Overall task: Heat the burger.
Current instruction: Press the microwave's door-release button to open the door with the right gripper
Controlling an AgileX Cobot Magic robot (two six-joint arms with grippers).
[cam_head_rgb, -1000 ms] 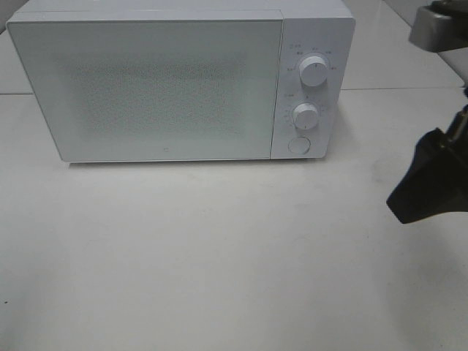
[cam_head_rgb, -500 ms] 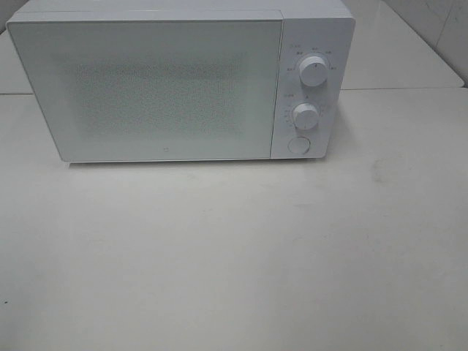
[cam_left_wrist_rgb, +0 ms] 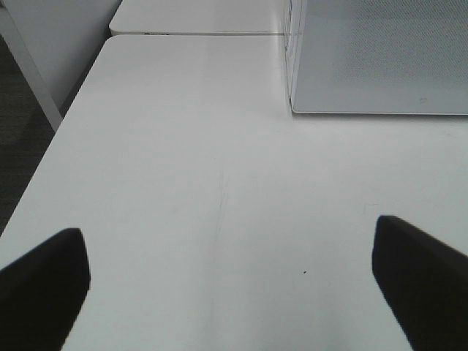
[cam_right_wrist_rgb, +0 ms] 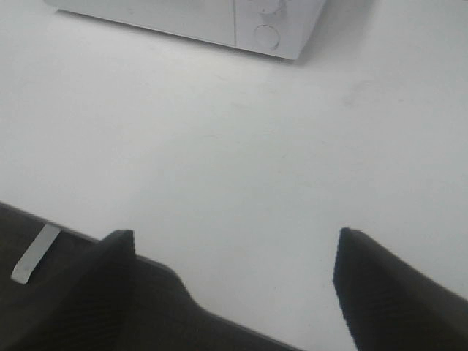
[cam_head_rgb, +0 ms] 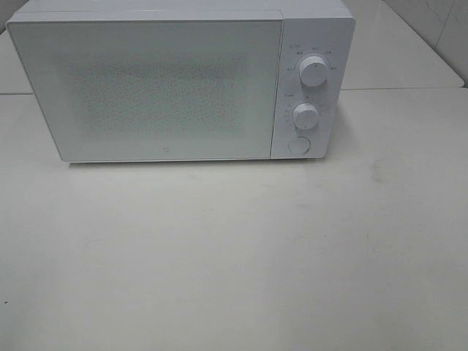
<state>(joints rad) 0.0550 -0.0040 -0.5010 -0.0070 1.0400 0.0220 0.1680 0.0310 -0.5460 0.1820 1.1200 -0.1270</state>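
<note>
The burger is out of view in every frame. A white microwave (cam_head_rgb: 168,88) stands at the back of the table with its door (cam_head_rgb: 146,95) closed; it also shows in the left wrist view (cam_left_wrist_rgb: 380,58) and the right wrist view (cam_right_wrist_rgb: 219,18). Neither arm appears in the exterior high view. My left gripper (cam_left_wrist_rgb: 228,256) is open over bare table, its dark fingers (cam_left_wrist_rgb: 44,285) wide apart and empty. My right gripper (cam_right_wrist_rgb: 232,248) is open too, hovering near the table's front edge with nothing between its fingers (cam_right_wrist_rgb: 380,285).
The microwave panel carries two white knobs (cam_head_rgb: 313,71) (cam_head_rgb: 306,115) and a round button (cam_head_rgb: 298,145). The white table (cam_head_rgb: 234,248) stretches out in front of it. Dark floor (cam_right_wrist_rgb: 66,307) lies beyond the table edge in the right wrist view.
The right arm, at the right edge of the exterior high view a second ago, has pulled out of that view. The microwave has not moved.
</note>
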